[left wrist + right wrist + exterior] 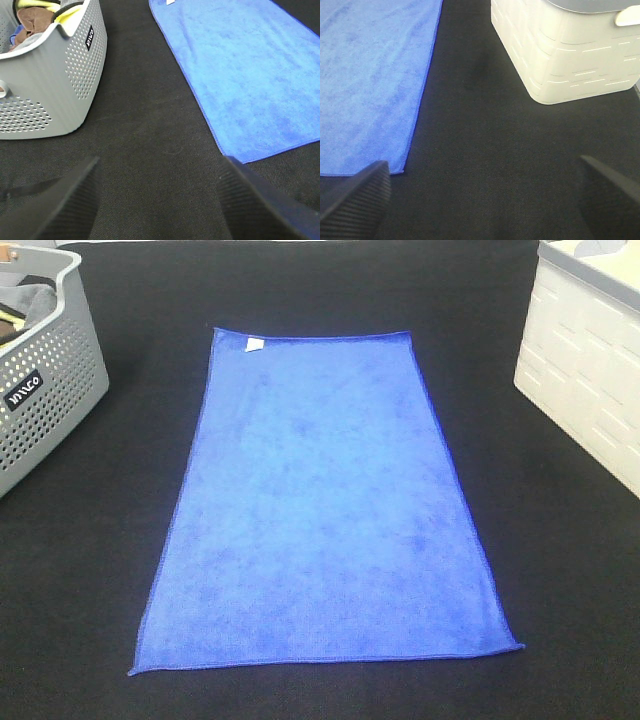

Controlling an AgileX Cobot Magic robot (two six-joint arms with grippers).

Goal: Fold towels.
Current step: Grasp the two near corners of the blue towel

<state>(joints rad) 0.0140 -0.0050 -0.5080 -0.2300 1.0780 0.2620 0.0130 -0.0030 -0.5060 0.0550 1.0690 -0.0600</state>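
Towel (325,510): lies spread flat on black table (560,590), between grey basket (45,400) and white bin (590,380). Left gripper (160,165), right gripper (482,165): gape wide, grip nothing, well above table. Cloths, perhaps, inside basket.

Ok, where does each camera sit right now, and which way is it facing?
Exterior high: mounted high, looking down on the blue towel spread flat on the black table, grey basket left, white bin right; no arm shows.
Left wrist: well above the table, facing the grey basket and the towel's edge; the open left gripper frames the view.
Right wrist: well above the table, facing the towel's corner and the white bin; the open right gripper shows.
Shared: all three see the towel.
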